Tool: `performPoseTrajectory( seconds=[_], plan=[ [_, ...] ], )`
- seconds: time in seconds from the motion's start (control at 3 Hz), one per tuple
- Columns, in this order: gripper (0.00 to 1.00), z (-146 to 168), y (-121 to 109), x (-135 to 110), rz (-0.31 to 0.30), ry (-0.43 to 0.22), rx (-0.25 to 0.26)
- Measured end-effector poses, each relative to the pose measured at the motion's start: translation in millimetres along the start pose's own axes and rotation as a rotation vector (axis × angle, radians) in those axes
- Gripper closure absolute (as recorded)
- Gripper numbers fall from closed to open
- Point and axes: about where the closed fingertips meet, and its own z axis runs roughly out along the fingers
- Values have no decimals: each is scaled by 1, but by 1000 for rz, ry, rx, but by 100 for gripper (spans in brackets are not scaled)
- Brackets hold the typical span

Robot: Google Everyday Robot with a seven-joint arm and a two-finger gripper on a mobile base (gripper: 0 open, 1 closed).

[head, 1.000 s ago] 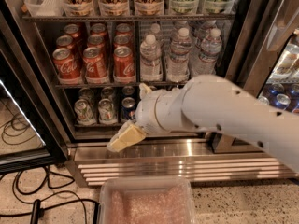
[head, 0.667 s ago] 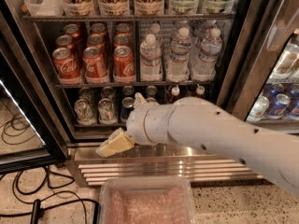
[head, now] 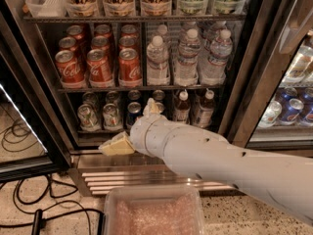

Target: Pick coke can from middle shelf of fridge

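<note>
My hand [head: 118,145] sits low, in front of the fridge [head: 41,89] just above its base grille [head: 112,176], below the middle shelf [head: 142,87]. It's spread. It holds nothing. The coke can [head: 129,66] stands upright at the shelf's front among other red cans, left of the water bottles [head: 188,58], well apart from my hand

Our arm [head: 230,163] stretches from the lower right toward the frame's centre, its gripper [head: 128,127] just left of centre, cream fingers [head: 117,145] spread apart.
</note>
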Motion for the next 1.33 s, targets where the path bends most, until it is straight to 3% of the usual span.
performPoseTrajectory(
  seconds=[0.67,1.0,1.33],
  plan=[
    [0,13,-55,-25,134,-139,245],
    [0,13,-55,-26,134,-140,245],
    [0,22,-59,-32,130,-187,276]
  ],
)
